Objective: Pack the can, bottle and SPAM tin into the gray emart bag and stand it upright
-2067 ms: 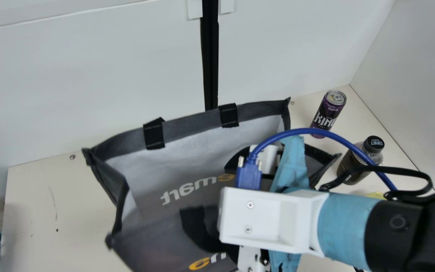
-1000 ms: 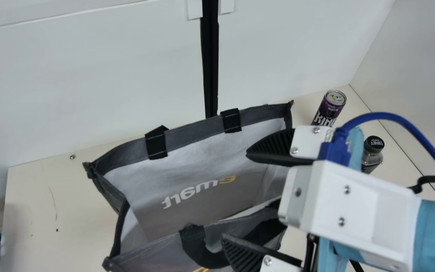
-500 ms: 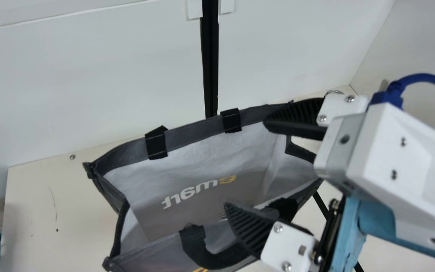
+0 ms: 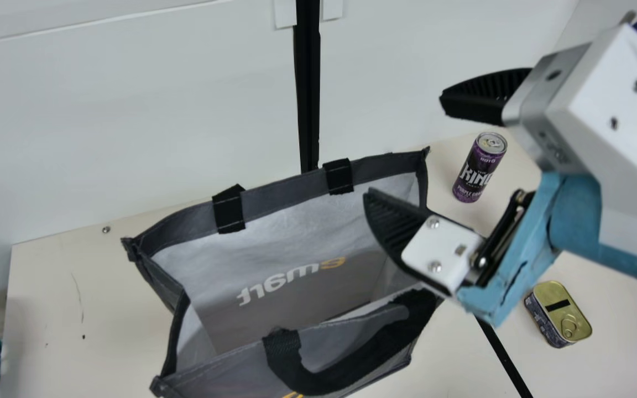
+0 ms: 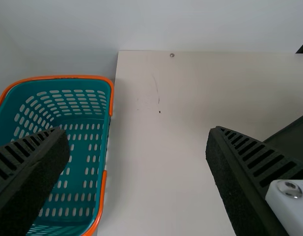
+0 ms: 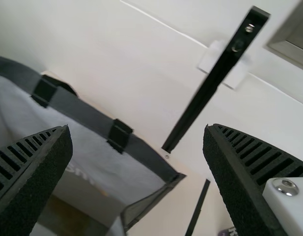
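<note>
- Kept the gray emart bag (image 4: 274,293) standing open-mouthed on the cream counter (image 4: 69,287), one handle (image 4: 351,373) looped over its six o'clock side.
- Held the right pincer (image 4: 405,146) apart near the bag's two o'clock corner.
- Had the can (image 4: 476,174) upright beyond that corner, also at two; perhaps caught its edge in the right wrist view.
- Found the SPAM tin (image 4: 557,314) on the counter towards three.
- Held the left pincer (image 5: 138,135) apart too, one finger overlapping the teal basket (image 5: 99,147), set between eight and nine.
</note>
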`<action>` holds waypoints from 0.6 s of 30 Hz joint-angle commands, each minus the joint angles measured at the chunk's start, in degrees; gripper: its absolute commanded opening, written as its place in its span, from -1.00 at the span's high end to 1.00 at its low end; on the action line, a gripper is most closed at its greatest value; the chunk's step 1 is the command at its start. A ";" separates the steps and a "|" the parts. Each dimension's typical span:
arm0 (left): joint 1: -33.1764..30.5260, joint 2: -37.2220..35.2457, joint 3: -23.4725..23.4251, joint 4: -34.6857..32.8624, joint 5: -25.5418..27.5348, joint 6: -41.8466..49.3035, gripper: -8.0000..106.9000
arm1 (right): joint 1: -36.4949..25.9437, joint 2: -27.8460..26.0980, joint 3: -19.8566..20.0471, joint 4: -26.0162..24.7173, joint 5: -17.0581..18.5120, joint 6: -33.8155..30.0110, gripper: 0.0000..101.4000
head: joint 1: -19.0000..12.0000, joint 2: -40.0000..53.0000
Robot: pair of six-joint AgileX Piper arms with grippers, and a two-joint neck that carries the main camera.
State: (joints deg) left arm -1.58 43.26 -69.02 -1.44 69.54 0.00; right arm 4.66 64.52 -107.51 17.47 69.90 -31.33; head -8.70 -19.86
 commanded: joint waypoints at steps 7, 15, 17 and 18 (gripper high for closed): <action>0.00 0.00 0.00 0.00 0.00 0.00 -0.71 | -12.86 2.32 -1.14 4.41 0.00 -2.23 -0.87 | -1.30 -0.14; 0.00 0.00 0.00 0.00 0.00 0.00 -0.71 | -21.39 4.10 -0.44 6.55 0.00 -3.19 -0.87 | -1.30 -0.14; 0.00 0.00 0.00 0.00 0.00 0.00 -0.71 | -22.95 4.42 -0.09 6.62 0.00 -3.23 -0.87 | -1.30 -0.14; 0.00 0.00 0.00 0.00 0.00 0.00 -0.71 | -23.56 4.53 0.09 6.52 0.00 -3.16 -0.87 | -1.30 -0.14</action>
State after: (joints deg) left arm -1.58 43.26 -69.02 -1.44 69.54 0.00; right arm -17.74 69.06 -107.54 23.97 69.85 -34.55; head -8.70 -19.95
